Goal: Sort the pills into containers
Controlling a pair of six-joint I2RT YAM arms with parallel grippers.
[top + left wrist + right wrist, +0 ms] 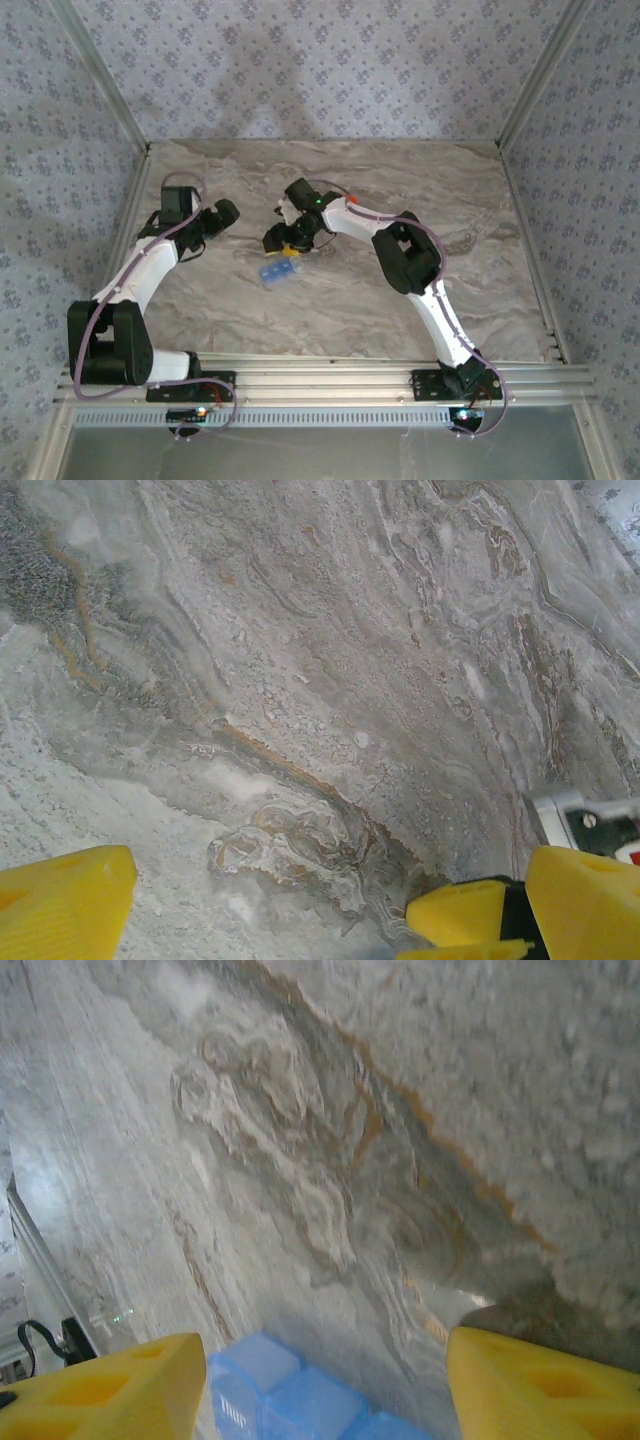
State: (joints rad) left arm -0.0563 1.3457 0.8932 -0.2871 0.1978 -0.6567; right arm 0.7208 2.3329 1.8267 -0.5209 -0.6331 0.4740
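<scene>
Table [400,290] from above, arm bases at its near edge. The pill organizer [278,271] lies left of the table's centre, between the two arms. The right gripper [285,243] reaches in from the right and stands just behind and over it. The organizer sits between its fingers [110,1390], close against one and apart from the other. The left gripper [222,216] stands further left and behind, apart from the organizer.

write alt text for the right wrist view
A pale blue translucent container sits at the bottom edge, between the spread yellow fingers of the right end effector, on a grey marbled table.
</scene>
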